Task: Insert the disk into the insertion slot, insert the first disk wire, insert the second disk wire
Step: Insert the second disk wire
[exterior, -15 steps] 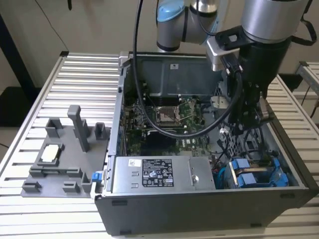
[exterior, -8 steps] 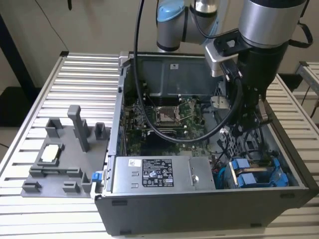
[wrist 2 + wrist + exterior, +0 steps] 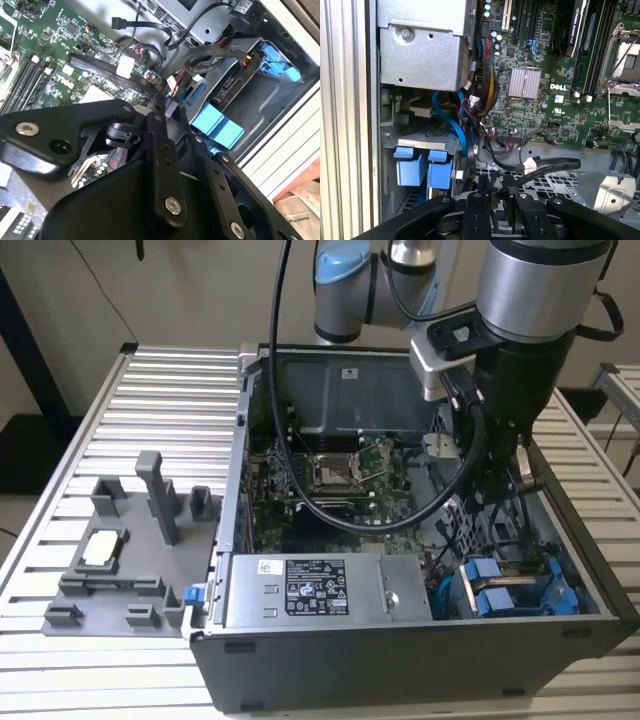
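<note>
Exterior view, from its left to its right. A grey plastic fixture tray [image 3: 120, 570] with upright posts sits on the slatted metal table [image 3: 60, 440], just beside the open computer case [image 3: 400, 660]. A small pale block [image 3: 103, 547] rests on the tray.

Inside the case, the silver power-supply box [image 3: 320, 590] lies along the near wall, with the green motherboard [image 3: 330, 480] behind it. A thick black cable [image 3: 300, 440] loops down from above, across the board.

The disk [image 3: 515, 590], in its blue carrier frame, is seated in the insertion slot [image 3: 560, 570] at the case's near corner on the exterior view's right. The carrier's blue tabs face the power-supply box.

The arm [image 3: 540, 300] descends into the case on the exterior view's right, above and behind the drive bay. The gripper [image 3: 505, 480] is low among the cables beside the perforated cage wall.

Second wrist view: the black gripper linkages [image 3: 160, 165] occupy the foreground, and the fingertips are hidden. Blue carrier tabs [image 3: 217, 125] sit in the grey bay beyond them, with black wires [image 3: 210, 55] draped over the cage.

First wrist view: a black wire with a pale connector [image 3: 529, 163] lies loose over the perforated metal, near the gripper [image 3: 500, 210]. The blue tabs [image 3: 420, 167] show below the power-supply box [image 3: 420, 45].

Gripper state: the jaws are slightly apart and closing; cannot tell whether anything is grasped.
</note>
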{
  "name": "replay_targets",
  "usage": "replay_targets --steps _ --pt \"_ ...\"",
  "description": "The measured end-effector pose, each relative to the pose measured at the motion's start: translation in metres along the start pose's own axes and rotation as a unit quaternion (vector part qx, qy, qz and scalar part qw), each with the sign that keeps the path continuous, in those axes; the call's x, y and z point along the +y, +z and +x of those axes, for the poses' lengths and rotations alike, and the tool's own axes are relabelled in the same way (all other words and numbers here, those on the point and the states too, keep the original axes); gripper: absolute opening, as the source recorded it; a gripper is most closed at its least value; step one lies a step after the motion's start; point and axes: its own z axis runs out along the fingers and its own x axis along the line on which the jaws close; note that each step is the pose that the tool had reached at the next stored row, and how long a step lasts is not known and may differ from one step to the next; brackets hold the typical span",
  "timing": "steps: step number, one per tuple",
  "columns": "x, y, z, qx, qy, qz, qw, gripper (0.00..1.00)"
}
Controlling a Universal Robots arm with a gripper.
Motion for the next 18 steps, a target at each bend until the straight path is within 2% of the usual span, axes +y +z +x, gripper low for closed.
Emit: replay_targets --steps 1,5,6,11,13,18 --pt "0.0 0.0001 0.0 0.0 0.0 0.0 1.0 0.26" --pt "0.0001 0.0001 0.0 0.0 0.0 0.0 1.0 0.24" --pt "0.0002 0.0002 0.0003 -0.0001 0.0 0.0 1.0 0.17" --pt "0.0006 0.0001 0.0044 0.0001 0.0 -0.0002 1.0 0.17" --pt "0.0009 0.0001 0.0082 -0.0001 0.0 -0.0014 1.0 0.16" --pt "0.0019 0.0005 0.0249 -0.0004 0.0 -0.0048 1.0 0.16"
